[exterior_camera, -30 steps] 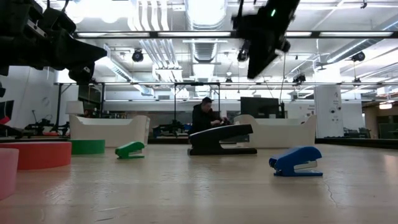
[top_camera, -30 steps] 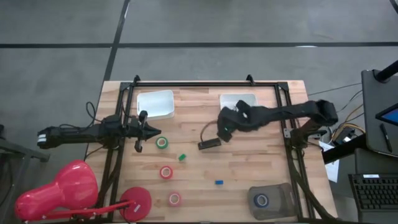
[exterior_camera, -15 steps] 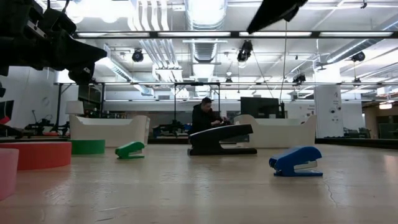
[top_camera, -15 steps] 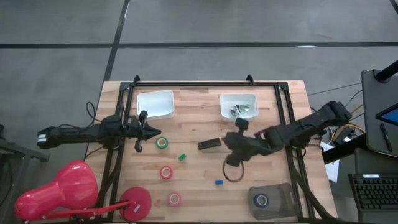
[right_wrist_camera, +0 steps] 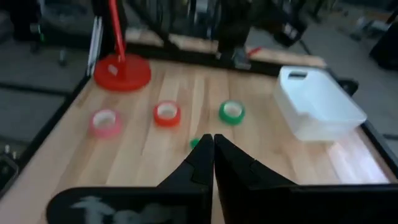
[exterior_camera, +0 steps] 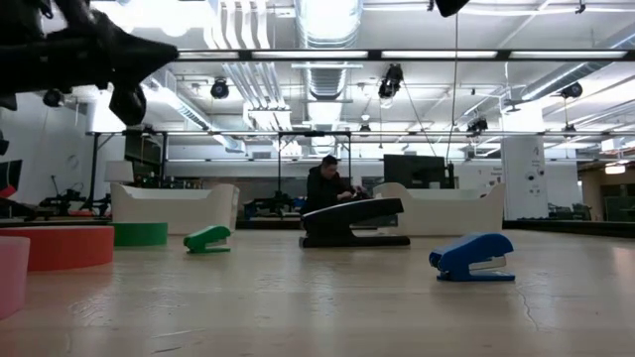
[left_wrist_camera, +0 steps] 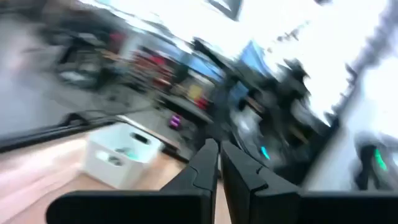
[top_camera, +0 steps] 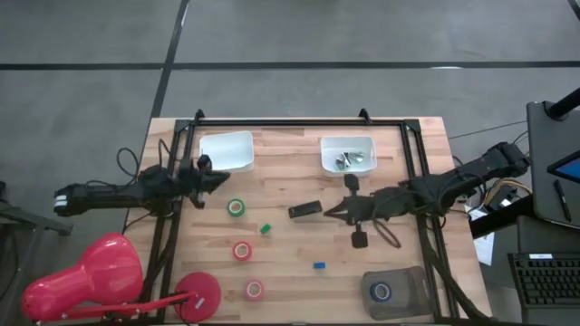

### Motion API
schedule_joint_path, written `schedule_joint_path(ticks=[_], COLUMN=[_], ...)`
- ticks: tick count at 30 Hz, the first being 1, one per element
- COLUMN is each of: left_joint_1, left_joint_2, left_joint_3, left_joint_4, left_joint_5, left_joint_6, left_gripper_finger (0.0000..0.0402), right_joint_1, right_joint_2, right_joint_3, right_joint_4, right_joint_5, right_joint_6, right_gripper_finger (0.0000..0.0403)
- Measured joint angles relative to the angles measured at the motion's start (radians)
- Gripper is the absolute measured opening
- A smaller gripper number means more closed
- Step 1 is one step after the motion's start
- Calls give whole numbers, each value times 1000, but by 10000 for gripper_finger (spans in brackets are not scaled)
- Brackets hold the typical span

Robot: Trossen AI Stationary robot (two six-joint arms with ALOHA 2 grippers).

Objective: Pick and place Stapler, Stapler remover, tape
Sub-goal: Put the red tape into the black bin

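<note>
Hovering high above the bench, clear of the black stapler [top_camera: 304, 209], the clenched, empty right end effector [top_camera: 332, 211] is too high to nudge it askew.

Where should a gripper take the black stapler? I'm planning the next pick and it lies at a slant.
Grip the stapler across its narrow middle, coming straight down from above. It lies flat as a long thin bar, slightly slanted, so the fingers should close on its two long sides. The shut right gripper is nearest.
</note>
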Motion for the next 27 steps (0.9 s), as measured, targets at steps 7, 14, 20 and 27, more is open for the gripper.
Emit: schedule_joint_path(ticks=[7,14,20,27], left_joint_1=[-12,-52,-61,-275], left_joint_2=[117,315,410,505], left_joint_3=[2,44,119,280], left_joint_4=[76,195,156,-287], left_joint_5=[-56,158,283,202], left_joint_6=[-212,-259,-287,-164], left_gripper_finger=[23,23,23,23], right_joint_1=[-7,7,21,25], right_joint_2=[-89,-120,-100,-99], right_joint_3=[-90,-132,-143,-143], right_joint_4=[127,128,127,126], right_joint_5=[-5,-13,-18,-19], right_joint_6=[-14,47,69,65], right_gripper_finger=[8,8,8,8])
